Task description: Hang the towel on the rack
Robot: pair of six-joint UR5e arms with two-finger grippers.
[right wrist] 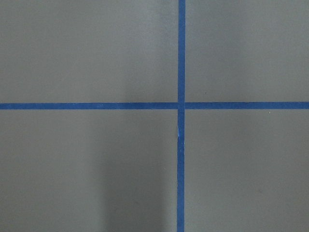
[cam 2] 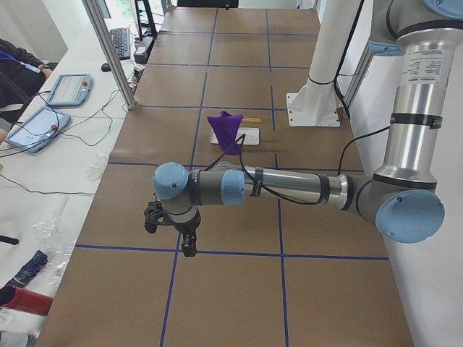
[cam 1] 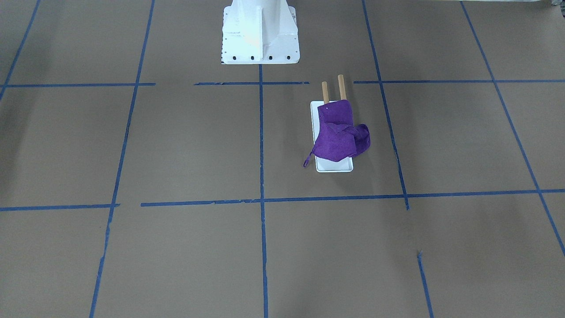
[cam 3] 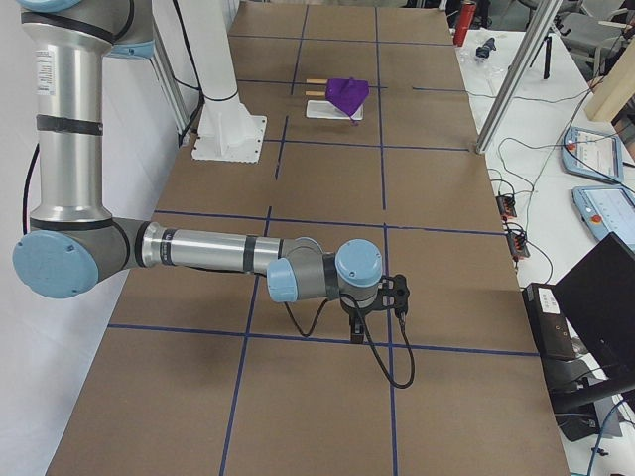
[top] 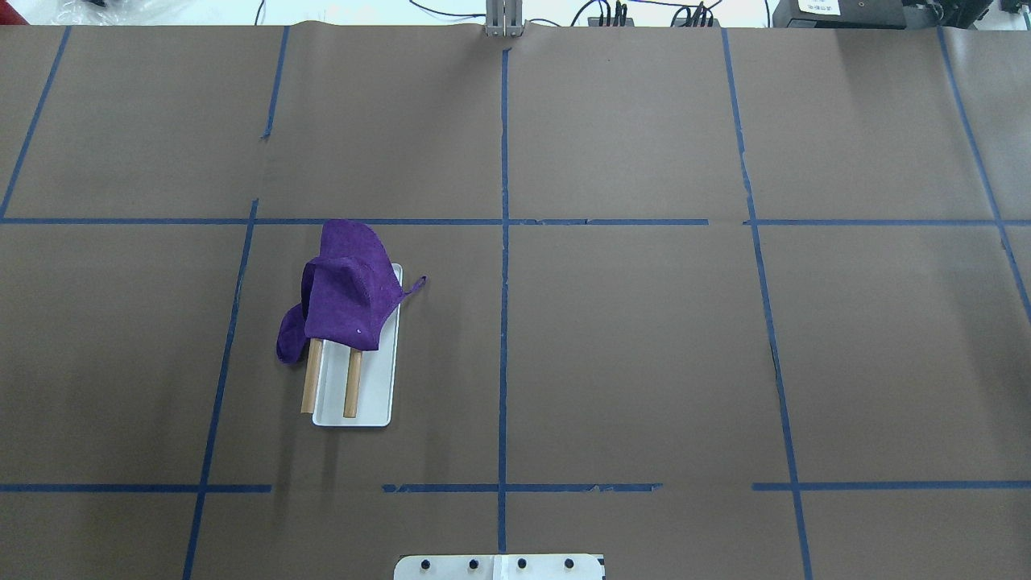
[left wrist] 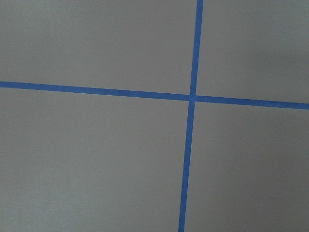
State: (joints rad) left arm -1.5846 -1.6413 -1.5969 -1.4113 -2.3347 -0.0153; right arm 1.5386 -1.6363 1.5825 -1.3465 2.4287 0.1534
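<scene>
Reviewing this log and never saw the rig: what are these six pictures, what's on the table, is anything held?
Two robot arms, each ending in a two-finger hand. Two pictures look down on the table from opposite sides, two from its ends, two from wrist cameras that show only taped paper. On the table stands a rack with a purple towel bunched over both rods. The left hand and right hand hover far from it with nothing in them; open or shut, I cannot tell.
</scene>
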